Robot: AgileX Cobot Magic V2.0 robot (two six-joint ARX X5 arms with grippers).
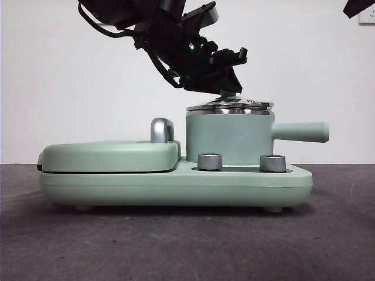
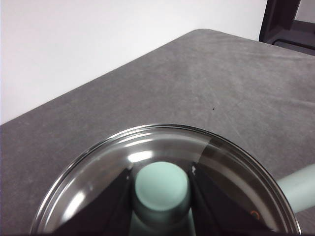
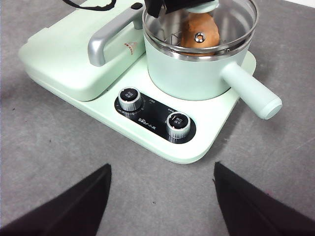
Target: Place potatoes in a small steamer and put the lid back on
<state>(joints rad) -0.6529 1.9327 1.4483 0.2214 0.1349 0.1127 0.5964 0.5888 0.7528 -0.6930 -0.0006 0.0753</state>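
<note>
potato (image 3: 199, 30) in steamer (image 1: 228, 137) | left gripper (image 2: 161, 189) fingers clamp lid (image 1: 229, 106) knob, lid nearly seated | right gripper (image 3: 160, 196) fingers wide, idle

One potato (image 3: 199, 29), one steamer (image 1: 229, 137), one lid (image 2: 162, 172), two knobs (image 3: 130, 99).

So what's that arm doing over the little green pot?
The left gripper is shut on the mint-green knob of the glass lid, which sits on or just above the small steamer. Through the glass, the right wrist view shows the orange-brown potato inside the pot. The right gripper hangs open, back from the cooker, holding nothing.
</note>
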